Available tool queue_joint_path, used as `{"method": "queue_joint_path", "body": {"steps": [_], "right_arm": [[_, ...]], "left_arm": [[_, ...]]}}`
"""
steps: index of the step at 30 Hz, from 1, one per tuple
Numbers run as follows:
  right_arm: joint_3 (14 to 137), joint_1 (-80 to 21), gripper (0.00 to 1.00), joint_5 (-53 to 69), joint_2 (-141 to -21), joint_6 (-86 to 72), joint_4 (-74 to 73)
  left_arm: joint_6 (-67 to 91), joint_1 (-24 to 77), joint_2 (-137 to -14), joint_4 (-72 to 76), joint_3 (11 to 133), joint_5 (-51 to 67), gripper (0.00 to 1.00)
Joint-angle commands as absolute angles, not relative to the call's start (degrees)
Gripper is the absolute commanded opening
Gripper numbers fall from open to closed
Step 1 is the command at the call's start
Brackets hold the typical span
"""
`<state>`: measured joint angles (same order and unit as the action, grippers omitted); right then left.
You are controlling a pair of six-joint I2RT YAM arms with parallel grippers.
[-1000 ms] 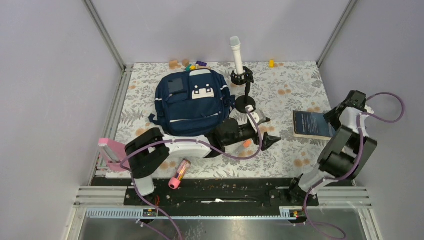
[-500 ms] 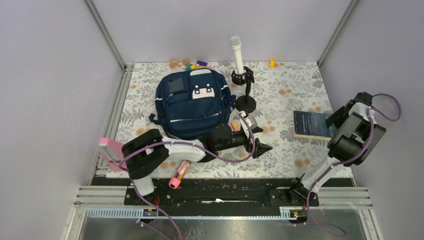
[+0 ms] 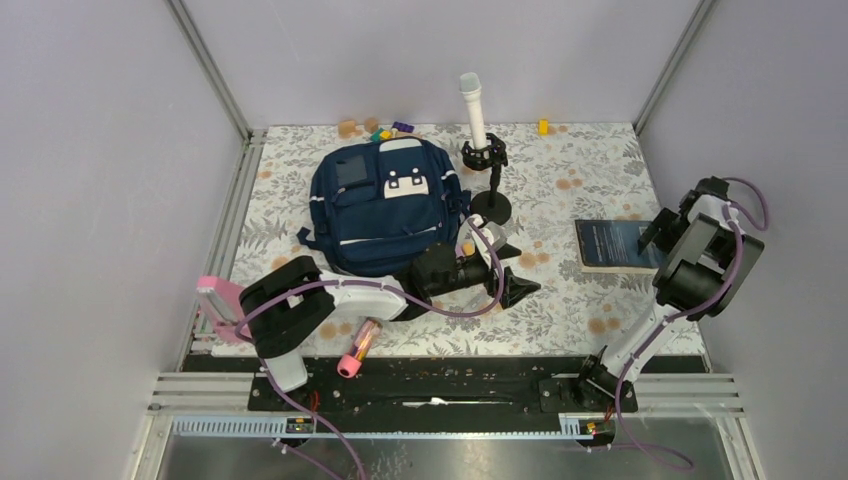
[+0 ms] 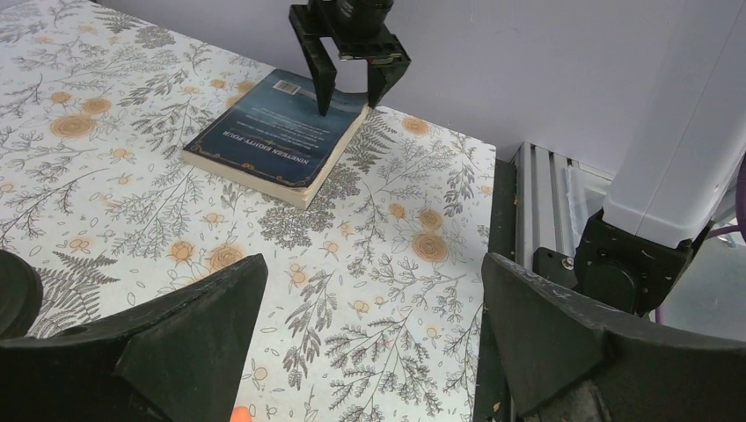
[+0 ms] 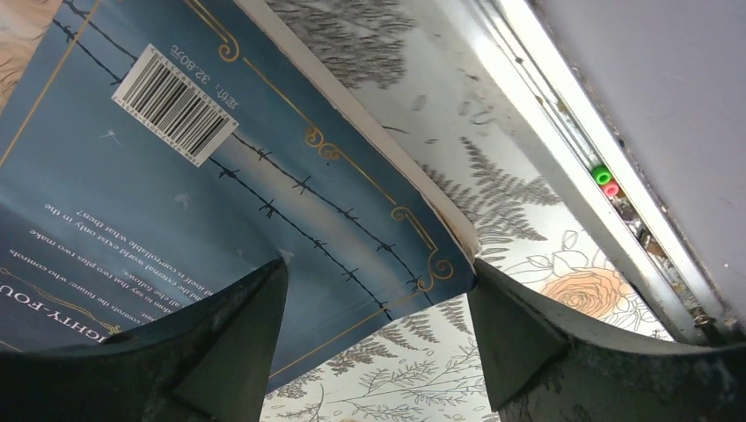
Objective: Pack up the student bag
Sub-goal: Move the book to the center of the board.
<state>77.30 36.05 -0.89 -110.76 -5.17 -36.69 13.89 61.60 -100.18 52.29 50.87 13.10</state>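
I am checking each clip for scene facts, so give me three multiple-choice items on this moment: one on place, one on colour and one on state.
1. Where is the book?
A. Flat on the table, to the right of the student bag
B. Inside the bag
C. On top of the bag

2. What is the main colour of the student bag?
A. Red
B. Navy blue
C. Green

3. How is the left gripper?
A. Shut on the book
B. Shut on a bag strap
C. Open, with nothing between its fingers

Answers:
1 A: the top view shows the book on the floral cloth, apart from the bag.
2 B: its fabric is dark blue with pale patches.
3 C: the left wrist view shows the fingers spread wide with only table between them.
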Motion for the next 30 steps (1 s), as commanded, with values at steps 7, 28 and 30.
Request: {"method": "queue_joint_path", "body": {"steps": [7, 28, 30], "right_arm": [[78.3, 23.5, 0.77, -3.6, -112.4, 1.5, -38.2], [75.5, 0.8, 0.74, -3.6, -106.4, 6.4, -41.1], [74.9, -1.2, 0.73, -2.5, -106.5, 4.8, -42.0]], "left_arm": [[14.7, 61.4, -97.6, 55.9, 49.7, 14.8, 0.99], [13.1, 60.3, -96.6, 47.3, 46.9, 10.6, 0.99], [13.1, 60.3, -96.7, 46.0, 47.1, 9.0, 0.99]]}}
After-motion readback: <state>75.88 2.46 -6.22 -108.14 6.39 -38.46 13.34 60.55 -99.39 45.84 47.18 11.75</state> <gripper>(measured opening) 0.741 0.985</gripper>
